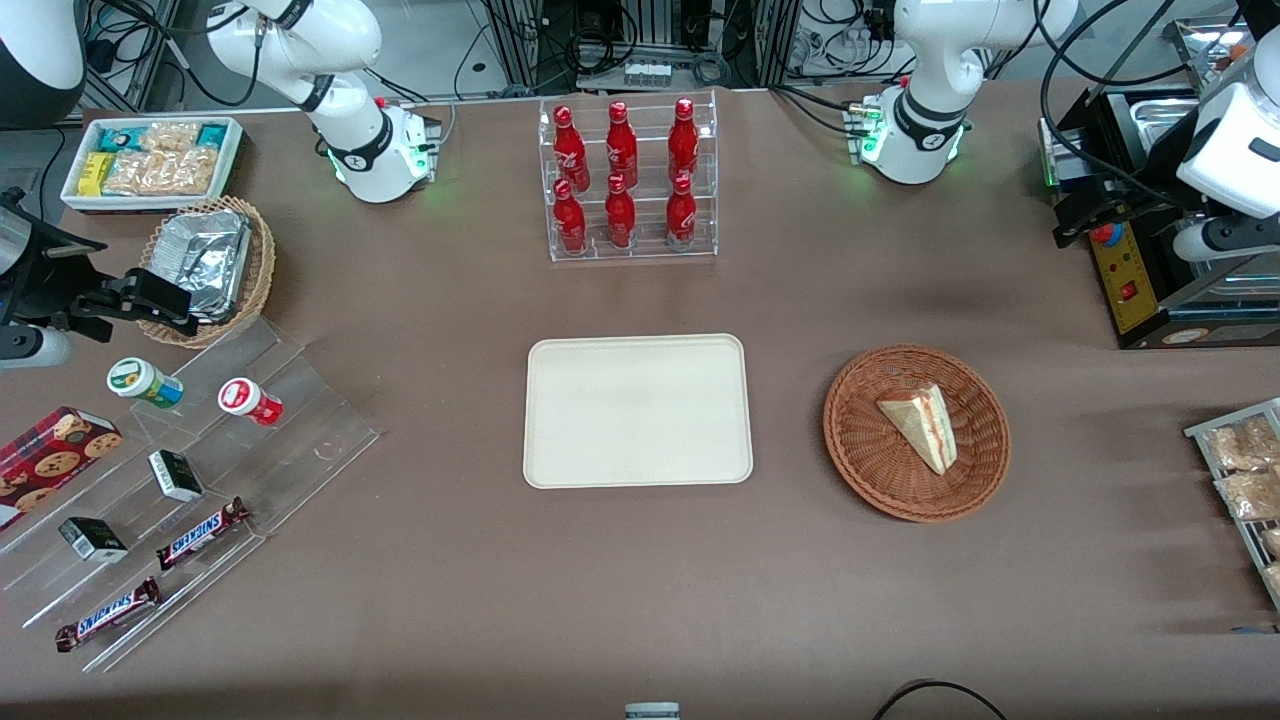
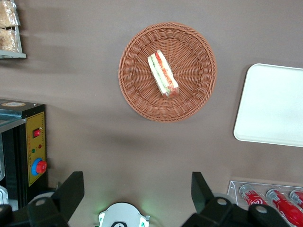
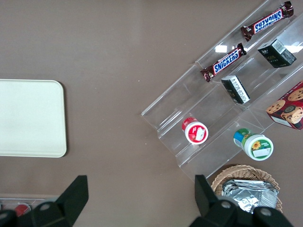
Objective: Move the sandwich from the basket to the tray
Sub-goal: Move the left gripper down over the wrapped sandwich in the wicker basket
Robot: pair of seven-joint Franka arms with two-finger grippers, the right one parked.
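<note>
my claw (image 2: 137, 191) spread, high over worktop, clear to descend | pale triangular sandwich wedge (image 2: 163, 74) in reddish-brown round wicker basket (image 2: 142, 101) | cream rectangular tray (image 1: 560, 460) bare, ready

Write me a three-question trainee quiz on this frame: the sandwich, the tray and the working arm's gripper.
1. True or false: the sandwich lies on the tray.
2. Multiple choice: what stands farther from the front camera than the tray? A. a rack of red bottles B. Snickers bars C. a cookie box
3. Fill in: seen from the wrist, the gripper has its jaws ____ with nothing between them.

Key:
1. False; it lies in the basket, and the tray is bare.
2. A
3. open; the gripper is held high, clear of the basket, toward the working arm's end of the table.
</note>
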